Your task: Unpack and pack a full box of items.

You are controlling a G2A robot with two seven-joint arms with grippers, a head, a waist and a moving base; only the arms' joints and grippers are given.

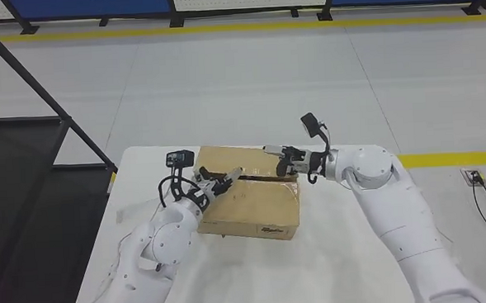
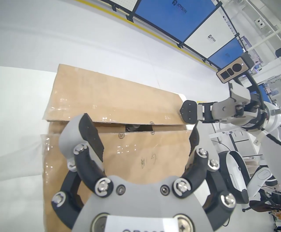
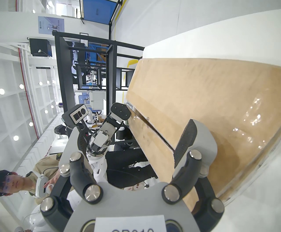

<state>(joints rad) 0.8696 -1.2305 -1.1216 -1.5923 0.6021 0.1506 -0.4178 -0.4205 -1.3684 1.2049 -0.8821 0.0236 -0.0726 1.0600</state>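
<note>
Top view: the taped brown cardboard box (image 1: pixel 254 202) is sitting not quite shut on the white bench (image 1: pixel 331 262). Left wrist: the left pincer (image 2: pixel 140 131) is hovering wide open, empty, over the flap seam (image 2: pixel 138 127); a round stamp (image 2: pixel 121 135) and pen scribbles (image 2: pixel 149 160) are showing. Right wrist: the right pincer (image 3: pixel 134 140) is gaping empty beside that seam.

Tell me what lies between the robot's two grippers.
Top view: the top seam of the brown cardboard box runs between the left gripper and the right gripper.

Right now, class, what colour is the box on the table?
Brown cardboard box, clearest in left wrist view.
</note>
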